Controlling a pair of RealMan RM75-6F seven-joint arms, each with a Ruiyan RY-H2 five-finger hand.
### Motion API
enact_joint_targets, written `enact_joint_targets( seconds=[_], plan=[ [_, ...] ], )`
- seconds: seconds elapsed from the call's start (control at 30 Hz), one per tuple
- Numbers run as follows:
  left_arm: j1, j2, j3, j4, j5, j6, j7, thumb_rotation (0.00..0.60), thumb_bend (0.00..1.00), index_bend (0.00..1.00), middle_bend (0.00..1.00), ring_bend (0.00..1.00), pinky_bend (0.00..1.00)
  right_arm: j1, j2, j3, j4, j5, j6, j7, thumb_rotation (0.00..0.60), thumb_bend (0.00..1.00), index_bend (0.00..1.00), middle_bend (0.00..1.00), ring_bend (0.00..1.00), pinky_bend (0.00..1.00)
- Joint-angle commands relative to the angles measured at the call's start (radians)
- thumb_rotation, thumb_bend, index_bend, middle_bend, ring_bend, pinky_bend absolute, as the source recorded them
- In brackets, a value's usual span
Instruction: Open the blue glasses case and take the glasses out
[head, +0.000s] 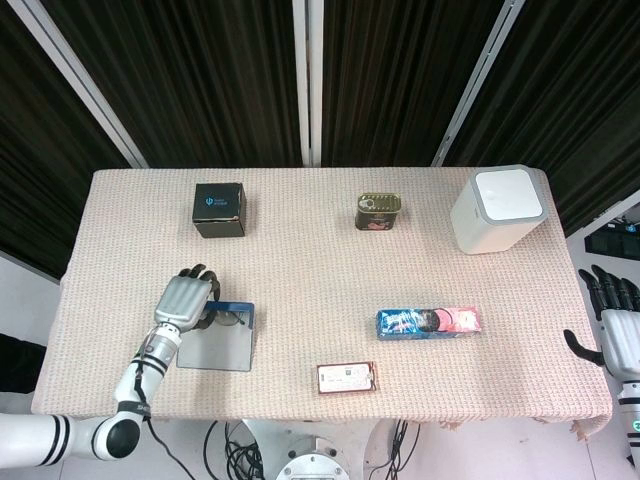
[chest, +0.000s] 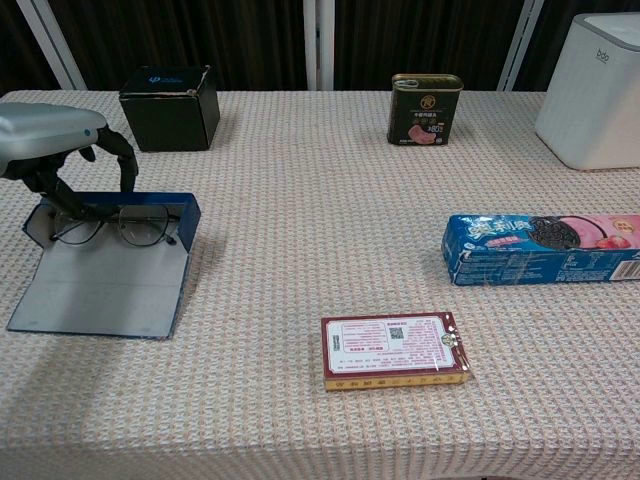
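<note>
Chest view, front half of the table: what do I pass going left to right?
Robot hand holding the open blue glasses case with the glasses inside → red-edged flat box → blue and pink cookie pack.

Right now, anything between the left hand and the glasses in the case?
Nothing visible. The blue glasses case is held open and tilted up, its lid toward the table's near edge, and the glasses sit exposed in it. The left hand grips the case's back wall, thumb on the inside.
</note>
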Motion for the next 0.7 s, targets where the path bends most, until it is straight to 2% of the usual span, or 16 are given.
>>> enact_joint_targets(
  seconds=[0.03, 0.2, 0.3, 0.53, 0.7],
  plan=[
    [0.033, -0.046, 0.002, 0.053, 0.088, 0.061, -0.013, 0.6, 0.44, 0.57, 0.24, 0.11, 0.21, 0.0, 0.0, 0.0, 0.001, -0.001, 0.0, 0.0, 0.6, 0.24, 0.0, 0.0, 0.0, 0.0],
    [0.08, -0.116, 0.001, 0.144, 0.243, 0.151, -0.061, 0.6, 0.46, 0.59, 0.25, 0.11, 0.21, 0.0, -0.001, 0.0, 0.002, 0.001, -0.002, 0.002, 0.6, 0.24, 0.0, 0.0, 0.0, 0.0],
    [0.1, -0.144, -0.001, 0.195, 0.294, 0.174, -0.074, 0.6, 0.47, 0.59, 0.25, 0.11, 0.21, 0.001, -0.001, -0.002, 0.002, 0.0, -0.004, 0.001, 0.6, 0.24, 0.0, 0.0, 0.0, 0.0],
    [0.134, -0.201, 0.007, 0.314, 0.389, 0.188, -0.093, 0.6, 0.47, 0.59, 0.26, 0.11, 0.21, 0.002, -0.002, -0.004, 0.002, 0.002, -0.01, -0.003, 0.6, 0.24, 0.0, 0.0, 0.0, 0.0],
    [0.15, -0.222, -0.006, 0.359, 0.397, 0.159, -0.103, 0.6, 0.47, 0.59, 0.26, 0.11, 0.21, 0.001, 0.0, -0.004, 0.001, 0.006, -0.01, -0.005, 0.6, 0.24, 0.0, 0.0, 0.0, 0.0]
  ],
)
